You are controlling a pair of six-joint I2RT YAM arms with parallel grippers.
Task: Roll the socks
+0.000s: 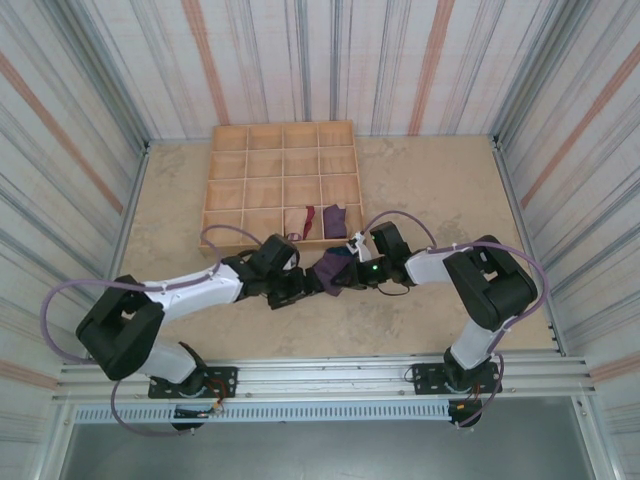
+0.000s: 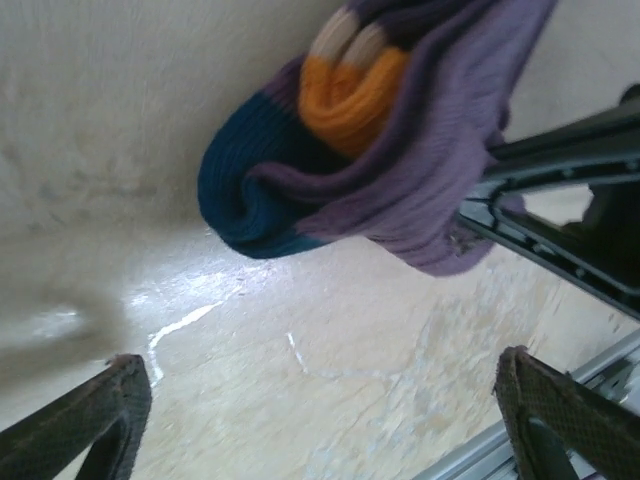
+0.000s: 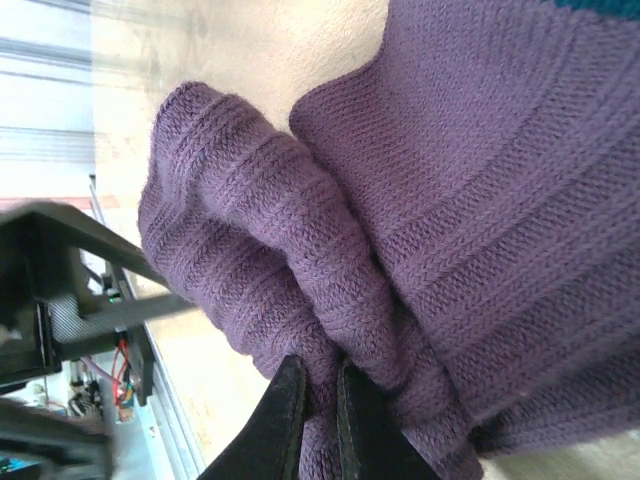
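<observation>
The socks [image 1: 328, 270] form a purple knit bundle on the table between my two grippers. In the left wrist view the bundle [image 2: 400, 170] shows an orange cuff and a teal toe curled under purple fabric. My left gripper [image 2: 320, 425] stands open just short of it, with bare table between the fingers [image 2: 115, 405]. It sits left of the bundle in the top view [image 1: 290, 287]. My right gripper [image 3: 320, 400] is shut on a fold of the purple sock [image 3: 450, 230], and it reaches in from the right [image 1: 352, 272].
A wooden compartment tray [image 1: 283, 150] lies behind the bundle. A tan-and-red sock [image 1: 307, 220] and a dark purple sock [image 1: 335, 216] sit in its front cells. Striped walls close in three sides. A metal rail [image 1: 330, 375] runs along the near edge.
</observation>
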